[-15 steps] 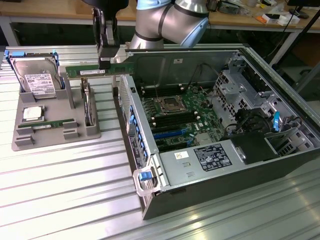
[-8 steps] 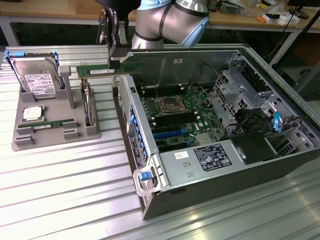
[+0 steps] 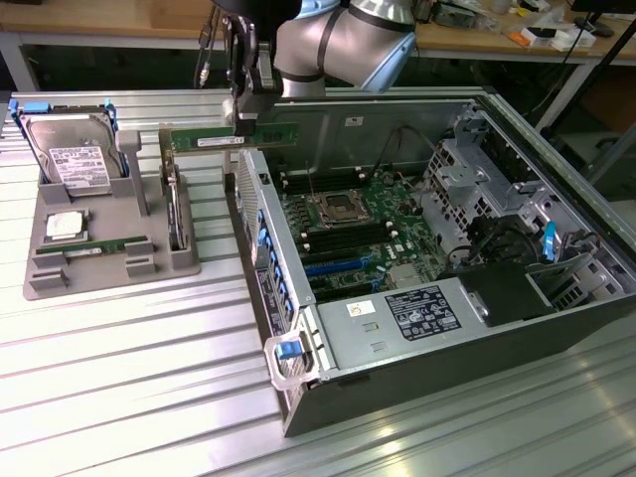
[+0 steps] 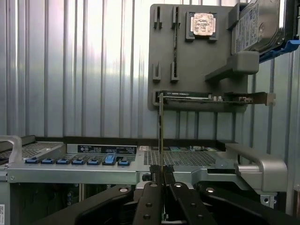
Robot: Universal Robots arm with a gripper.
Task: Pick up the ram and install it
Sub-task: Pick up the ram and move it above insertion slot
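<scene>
I work over a ribbed aluminium table (image 3: pixel 119 397). Bright light glares along its grooves at the exterior view's left. On the far side stands a wooden workbench (image 3: pixel 99 15), cluttered toward the exterior view's right.

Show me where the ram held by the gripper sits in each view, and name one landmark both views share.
Exterior view: the ram hangs level in the gripper, over the gap between the gray tray and the computer case.
Wrist view: the ram is seen edge-on, a thin strip standing out from the gripper.
Shared landmark: the hard drive on the gray tray.
</scene>
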